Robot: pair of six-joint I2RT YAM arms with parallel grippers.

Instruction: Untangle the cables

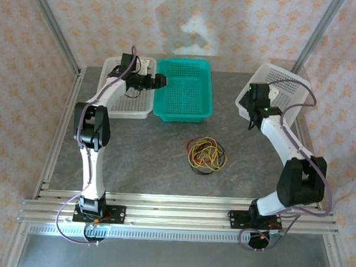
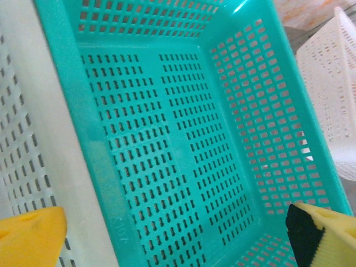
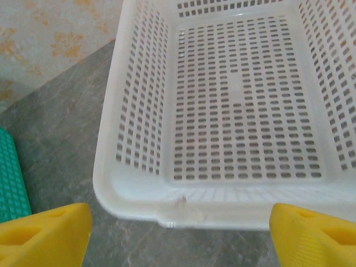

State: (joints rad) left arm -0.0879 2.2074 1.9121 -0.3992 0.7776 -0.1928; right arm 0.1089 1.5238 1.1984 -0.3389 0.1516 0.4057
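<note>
The left white basket (image 1: 117, 101) sits at the far left of the table (image 1: 147, 162), touching the green basket (image 1: 184, 89) beside it. The left gripper (image 2: 178, 239) hangs over the seam between these two, pointing right toward the green basket. In the left wrist view its yellow pads (image 2: 28, 236) stand at opposite bottom corners with the green basket's floor showing between them, so the jaws are spread wide and hold nothing.

Right of centre and nearer the arms' bases, the cables (image 1: 205, 155) lie on the bare table as one tangled heap of yellow, red and black loops. They are well apart from both grippers and from all three baskets.

The right gripper (image 3: 178, 233) is at the near left rim of the right white basket (image 1: 274, 90), which sits tilted at the table's far right. Its yellow pads (image 3: 44, 231) are also far apart, with the basket's rim and table between them; the jaws are spread and grip nothing.
</note>
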